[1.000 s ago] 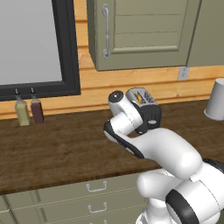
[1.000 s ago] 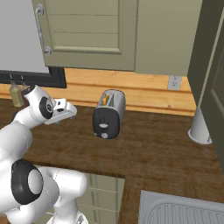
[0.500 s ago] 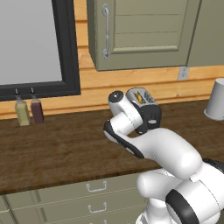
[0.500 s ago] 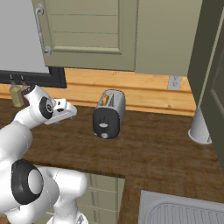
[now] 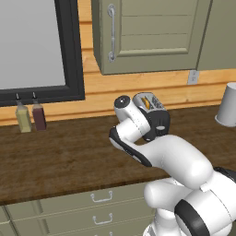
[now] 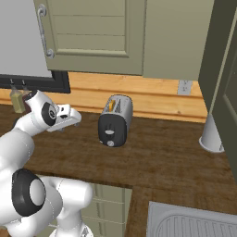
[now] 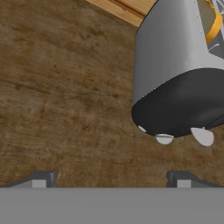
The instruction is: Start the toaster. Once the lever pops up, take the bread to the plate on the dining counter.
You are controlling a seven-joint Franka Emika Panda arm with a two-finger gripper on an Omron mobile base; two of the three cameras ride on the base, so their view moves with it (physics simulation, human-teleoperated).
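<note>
Toaster (image 6: 114,121) stands just beyond the wide-open, empty gripper (image 6: 71,116), its long axis running away toward the wall, lever end (image 7: 202,135) facing the gripper.

We see bare wood counter (image 6: 162,157) on all near sides of the toaster (image 6: 114,121). The gripper (image 6: 74,117), jaws wide, hangs just left of it with open air between. Close behind, the wall closes off; 2 bottles (image 5: 30,117) stand well left, a pale canister (image 6: 212,135) well right.
</note>
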